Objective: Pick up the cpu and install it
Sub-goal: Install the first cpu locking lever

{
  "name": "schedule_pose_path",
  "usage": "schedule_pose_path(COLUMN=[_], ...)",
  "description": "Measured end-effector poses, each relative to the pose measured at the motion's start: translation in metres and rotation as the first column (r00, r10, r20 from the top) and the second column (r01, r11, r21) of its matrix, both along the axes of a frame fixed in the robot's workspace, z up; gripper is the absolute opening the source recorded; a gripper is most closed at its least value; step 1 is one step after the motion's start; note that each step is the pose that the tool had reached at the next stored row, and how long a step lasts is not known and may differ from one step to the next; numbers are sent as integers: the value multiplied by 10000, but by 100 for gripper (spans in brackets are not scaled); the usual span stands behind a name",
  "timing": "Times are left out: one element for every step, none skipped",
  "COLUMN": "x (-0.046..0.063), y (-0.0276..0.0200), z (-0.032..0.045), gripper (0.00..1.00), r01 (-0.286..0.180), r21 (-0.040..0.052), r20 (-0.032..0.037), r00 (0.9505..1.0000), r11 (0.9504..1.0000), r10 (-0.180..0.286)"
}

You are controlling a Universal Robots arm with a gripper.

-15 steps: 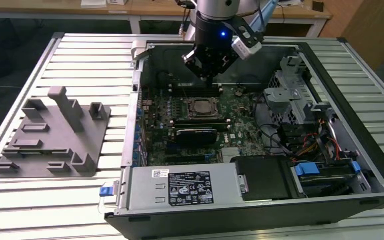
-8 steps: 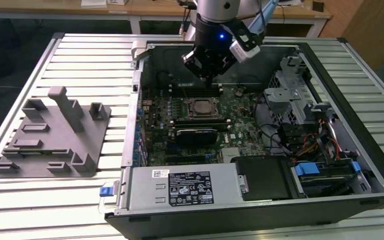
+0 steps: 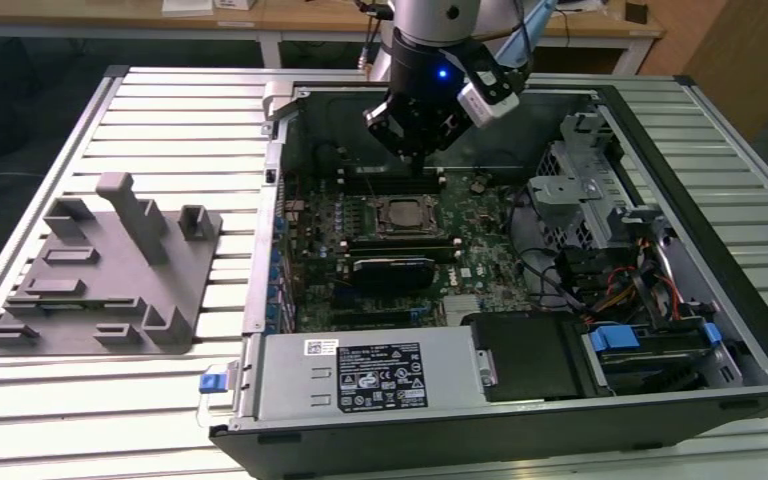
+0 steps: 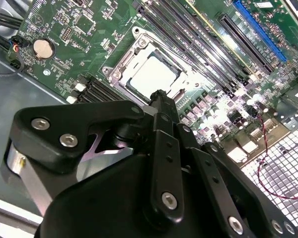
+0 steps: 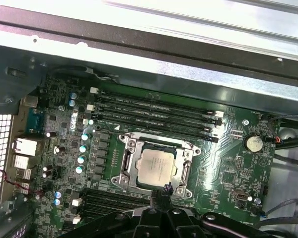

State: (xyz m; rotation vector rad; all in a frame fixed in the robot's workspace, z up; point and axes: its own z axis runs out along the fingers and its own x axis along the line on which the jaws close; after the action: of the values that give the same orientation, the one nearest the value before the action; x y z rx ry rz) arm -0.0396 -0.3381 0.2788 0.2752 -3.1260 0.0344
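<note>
Slatted metal table (image 3: 91,420). An open computer case (image 3: 491,440) lies on its side on it, taking up most of the exterior view's right.

Gray holder block (image 3: 97,270) sits on the table to the exterior view's left of the case, well apart from the gripper.

Inside the case, a silver power supply (image 3: 371,372) runs along the near wall. The green motherboard (image 3: 478,260) lies flat beyond it.

The arm comes down from above into the case. Its black gripper (image 3: 411,150) hangs over the motherboard, near the far side of the socket.

In both wrist views the gripper's tip (image 4: 161,96) (image 5: 159,192) shows just at the edge of the socket frame (image 5: 126,161). The jaws seem pressed together at the tip with nothing between them, though the linkage hides much of them, so this is not certain.

Long black memory slots (image 5: 154,111) run in rows beside the socket.

The cpu (image 5: 156,166) lies flat in the socket, silvery top up, with the metal frame around it. It also shows in the second wrist view (image 4: 151,77) and as a pale square in the exterior view (image 3: 402,213). The gripper is not holding it.

Round coin battery (image 5: 253,144) on the board, off to one side of the socket.
</note>
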Motion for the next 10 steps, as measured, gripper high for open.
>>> schedule_pose_path(x=[0, 0, 0, 0, 0, 0, 0, 0, -3, -4], y=[0, 0, 0, 0, 0, 0, 0, 0, 0, 0], z=[0, -1, -2, -3, -3, -3, -3, -4, -5, -5], gripper=[11, 11, 11, 11, 11, 11, 11, 11, 11, 11], r01=[0, 0, 0, 0, 0, 0, 0, 0, 0, -1], r21=[0, 0, -1, 0, 0, 0, 0, 0, 1, 1], r20=[0, 0, 0, 0, 0, 0, 0, 0, 1, 1], r00=[10000, 10000, 10000, 10000, 10000, 10000, 10000, 10000, 10000, 10000], r11=[10000, 10000, 10000, 10000, 10000, 10000, 10000, 10000, 10000, 10000], r10=[0, 0, 0, 0, 0, 0, 0, 0, 0, 1])
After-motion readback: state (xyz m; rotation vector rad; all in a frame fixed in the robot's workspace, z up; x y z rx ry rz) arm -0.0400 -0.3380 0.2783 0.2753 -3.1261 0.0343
